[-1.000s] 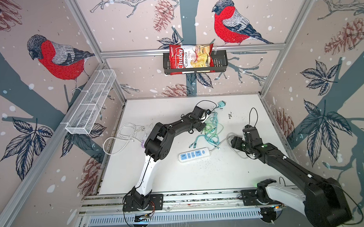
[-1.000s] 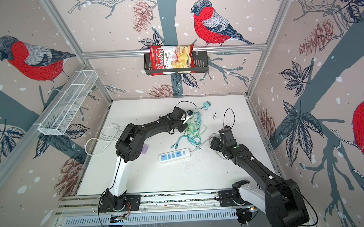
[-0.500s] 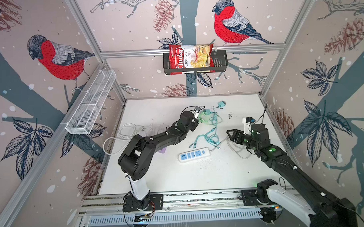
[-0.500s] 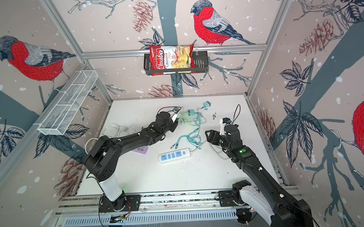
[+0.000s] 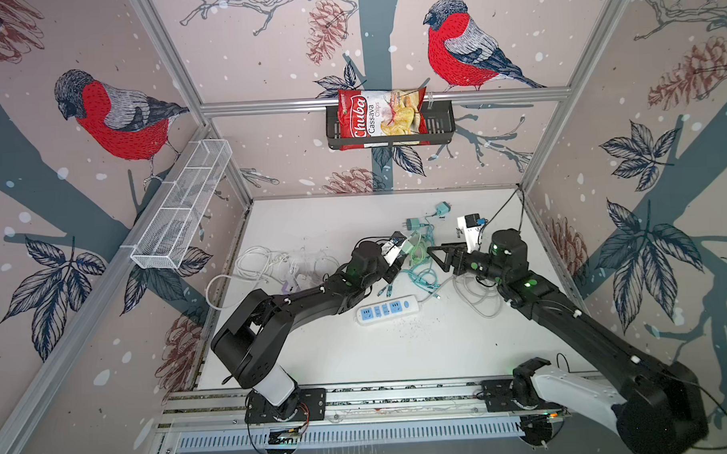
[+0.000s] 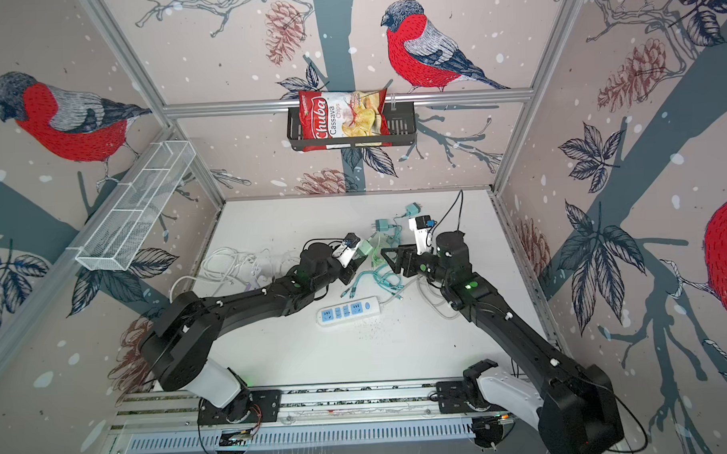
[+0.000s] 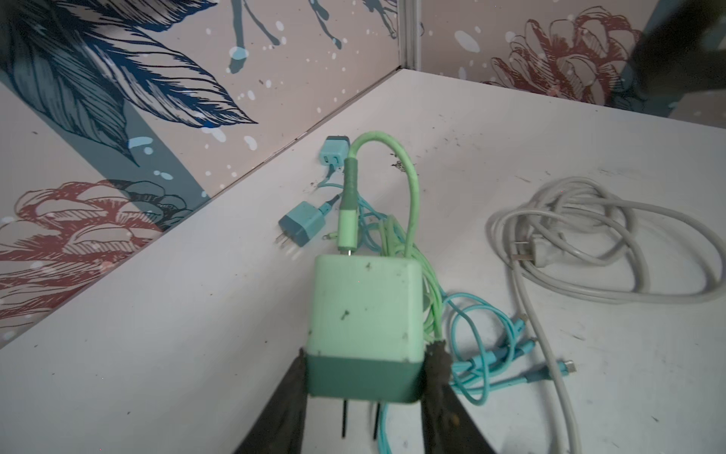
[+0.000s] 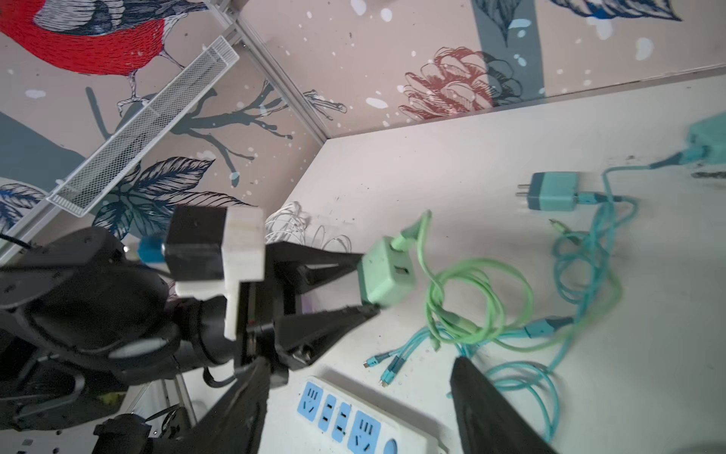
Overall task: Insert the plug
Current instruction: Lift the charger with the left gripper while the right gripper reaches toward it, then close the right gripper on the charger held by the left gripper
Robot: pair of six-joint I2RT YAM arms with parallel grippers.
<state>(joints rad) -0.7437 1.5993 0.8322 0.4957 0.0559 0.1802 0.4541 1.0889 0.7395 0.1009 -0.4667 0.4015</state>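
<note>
Between green plug (image 8: 387, 271) and power strip (image 8: 353, 424): tangled teal cables (image 5: 422, 278), loose connectors (image 8: 387, 371).

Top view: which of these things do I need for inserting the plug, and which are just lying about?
For the job: light green charger, clamped in the left end effector; power strip; right end effector, open and empty.

Lying about: teal charger, second teal charger, teal cables, white cables, chips bag.

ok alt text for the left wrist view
The left gripper holds a mint-green charger by its darker base, prongs toward the camera, a green cable plugged in. Beyond, on the white table, lie two teal chargers, teal cables and a grey power cord.
</note>
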